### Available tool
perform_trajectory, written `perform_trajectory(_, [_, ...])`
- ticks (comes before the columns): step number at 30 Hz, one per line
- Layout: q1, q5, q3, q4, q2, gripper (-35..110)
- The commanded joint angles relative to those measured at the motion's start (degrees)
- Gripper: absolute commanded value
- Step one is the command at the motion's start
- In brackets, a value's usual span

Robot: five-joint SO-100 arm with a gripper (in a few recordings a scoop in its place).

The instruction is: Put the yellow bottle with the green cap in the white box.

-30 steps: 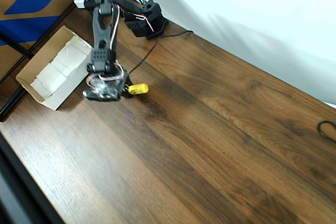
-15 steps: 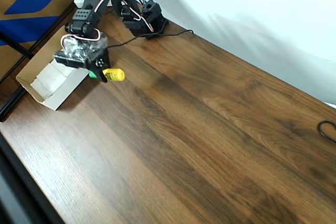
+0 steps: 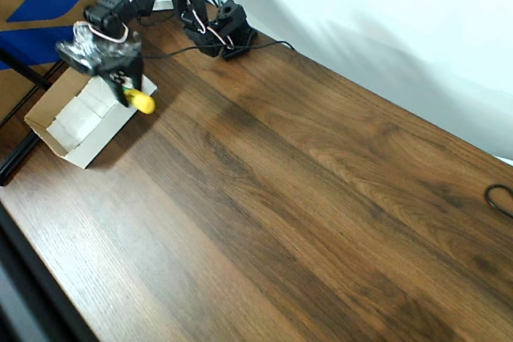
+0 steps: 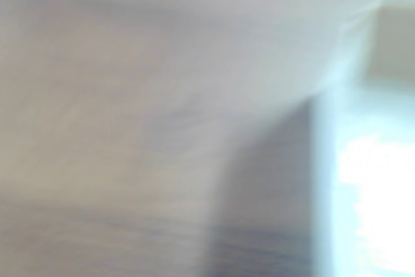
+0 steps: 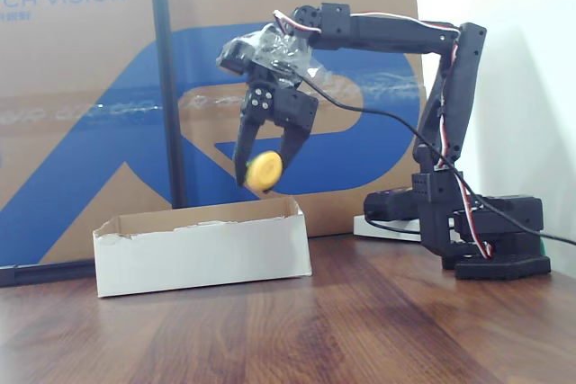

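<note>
Wood-grain table (image 3: 321, 198) carries the white box (image 5: 202, 245) at its left end in the fixed view, open top up. Black arm (image 5: 396, 33) reaches over from its base on the right, wrist bent down. Its gripper (image 5: 264, 168) hangs above the box's right part, fingers pinching the bottle (image 5: 264, 170), which is held clear of the rim. Blur hides everything in the wrist view.

Since a second ago the gripper (image 3: 132, 94) has swung away from the table's middle toward its left edge in the overhead view, carrying the yellow bottle (image 3: 143, 102) along. It now hangs clamped above the near rim of the white box (image 5: 202, 249).
</note>
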Motion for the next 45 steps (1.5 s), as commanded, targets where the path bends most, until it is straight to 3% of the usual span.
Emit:
perform_trajectory(1, [3.6, -0.4, -0.8, 0.1, 4.7, 0])
perform_trajectory(21, [21.0, 1.4, -22.8, -3.4, -21.0, 0])
perform_trajectory(36, [34.4, 3.1, -25.4, -6.2, -25.9, 0])
perform_trajectory(41, [34.5, 3.5, -24.2, -7.4, -26.0, 16])
perform_trajectory(45, [33.7, 3.3, -24.2, -7.3, -25.8, 20])
